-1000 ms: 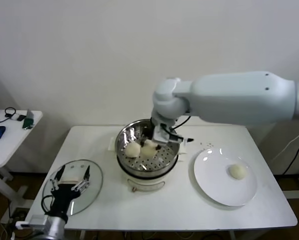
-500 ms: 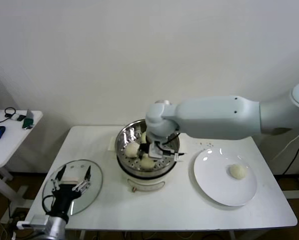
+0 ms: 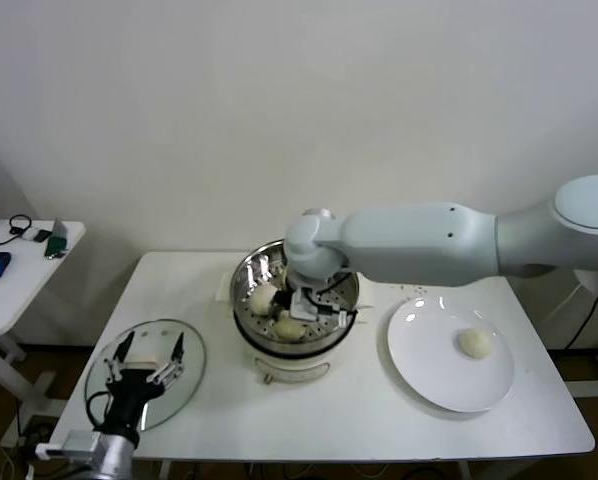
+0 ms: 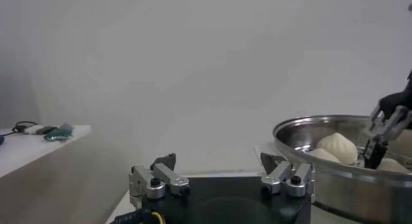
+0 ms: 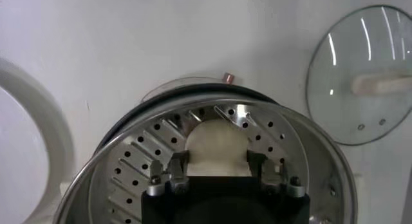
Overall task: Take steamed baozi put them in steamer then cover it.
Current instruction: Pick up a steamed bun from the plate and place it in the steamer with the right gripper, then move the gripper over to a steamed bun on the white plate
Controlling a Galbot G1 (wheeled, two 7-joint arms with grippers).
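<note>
The steamer (image 3: 294,345) stands mid-table on its cream base. A baozi (image 3: 265,297) lies on its perforated tray (image 5: 138,151). A second baozi (image 5: 217,145) rests on the tray's near side, and my right gripper (image 5: 217,162) is opening to let go of it, a finger at each flank. The head view shows this baozi (image 3: 289,328) just under the right gripper (image 3: 303,308). Another baozi (image 3: 475,342) sits on the white plate (image 3: 411,352). The glass cover (image 3: 184,385) lies flat at the front left. My left gripper (image 3: 145,362) hovers open over the cover's whitish handle (image 3: 147,348).
The plate takes up the table's right side, close to the steamer. A low white side table (image 3: 14,290) with a mouse and cables stands off to the left. The wall runs right behind the table.
My right arm has swung down and toward the steamer's near side, carrying the baozi onto the tray. The left arm and the cover have not moved.
</note>
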